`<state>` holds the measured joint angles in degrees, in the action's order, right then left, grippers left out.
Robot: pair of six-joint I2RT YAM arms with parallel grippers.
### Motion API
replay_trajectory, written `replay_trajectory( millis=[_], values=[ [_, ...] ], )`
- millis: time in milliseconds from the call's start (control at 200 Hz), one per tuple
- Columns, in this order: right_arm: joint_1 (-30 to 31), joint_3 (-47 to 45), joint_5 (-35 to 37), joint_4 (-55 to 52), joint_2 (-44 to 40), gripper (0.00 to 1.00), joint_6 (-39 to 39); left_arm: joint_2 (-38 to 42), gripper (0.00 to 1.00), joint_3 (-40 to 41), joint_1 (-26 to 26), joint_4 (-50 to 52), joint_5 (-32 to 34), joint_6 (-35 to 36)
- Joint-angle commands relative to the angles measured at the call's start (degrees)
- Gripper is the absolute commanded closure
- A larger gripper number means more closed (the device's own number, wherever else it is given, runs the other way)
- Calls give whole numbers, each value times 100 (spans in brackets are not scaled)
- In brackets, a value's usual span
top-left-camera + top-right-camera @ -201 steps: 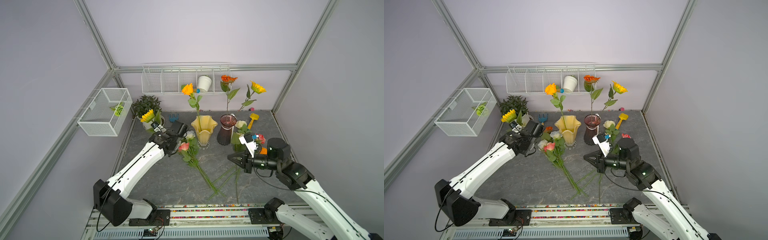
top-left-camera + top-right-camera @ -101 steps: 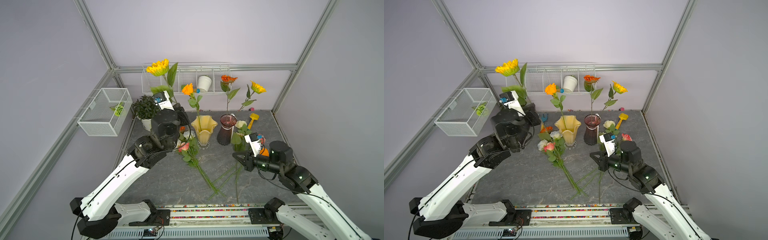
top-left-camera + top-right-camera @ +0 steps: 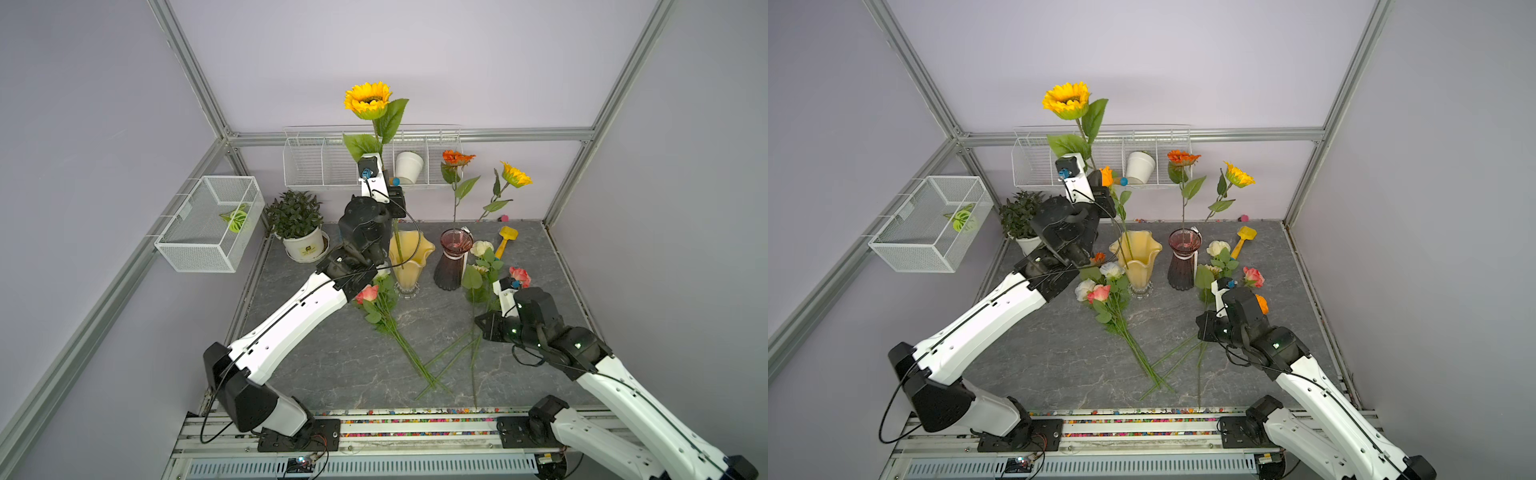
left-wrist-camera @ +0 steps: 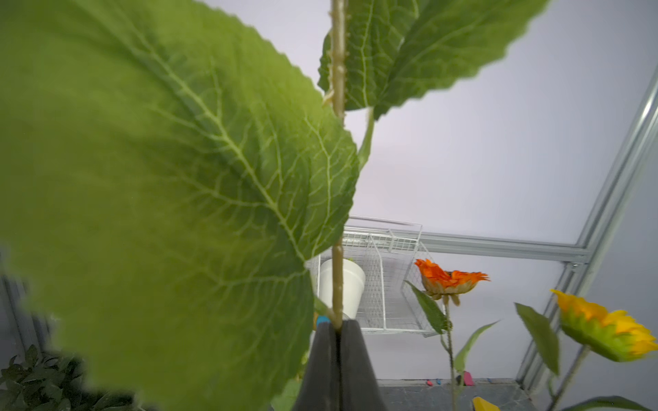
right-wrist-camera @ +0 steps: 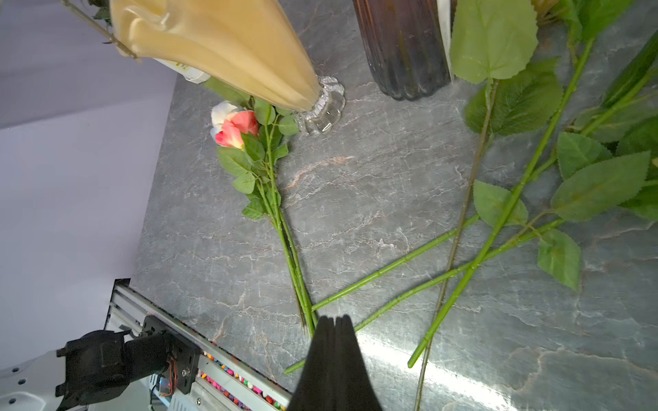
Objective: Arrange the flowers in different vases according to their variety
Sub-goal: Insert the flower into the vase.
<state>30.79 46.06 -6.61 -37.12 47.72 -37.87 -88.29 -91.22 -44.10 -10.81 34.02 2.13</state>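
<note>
- The grey, marble-veined tabletop (image 3: pixel 316 357) in front of me carries everything here.
- A yellow vase (image 3: pixel 409 268) stands upright on its clear foot, toward the back and near the middle.
- A dark purple vase (image 3: pixel 449 272) stands upright near it, the two not touching.
- A potted plant (image 3: pixel 305 248) in a white pot sits in the back corner on my left.
- A bundle of roses (image 3: pixel 374 305) lies flat, heads by the yellow vase's foot and stems running toward me.
- More loose flowers (image 3: pixel 482 266) lie on my right by the purple vase, and their stems cross the bundle's ends.
- A yellow toy shovel (image 3: pixel 505 241) lies near the back, behind them.
</note>
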Motion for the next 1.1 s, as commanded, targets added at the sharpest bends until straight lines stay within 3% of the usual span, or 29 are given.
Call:
replay_trajectory(
  millis=[0,195,400,905,1095],
  values=[
    [29,-56,211,93,52,100,-132,-97,100,-339,93,-841,-193,331],
    [16,-10,257,105,253,100,-12,-329,100,-993,120,-785,-431,402],
    [8,-53,242,220,400,100,-24,-332,100,-1096,125,-718,-514,431],
    [7,-201,383,141,216,100,-55,-1120,100,65,314,-1695,-546,68],
    [14,-241,450,77,152,100,-31,-973,100,368,314,-1766,-644,-252]
  ],
)
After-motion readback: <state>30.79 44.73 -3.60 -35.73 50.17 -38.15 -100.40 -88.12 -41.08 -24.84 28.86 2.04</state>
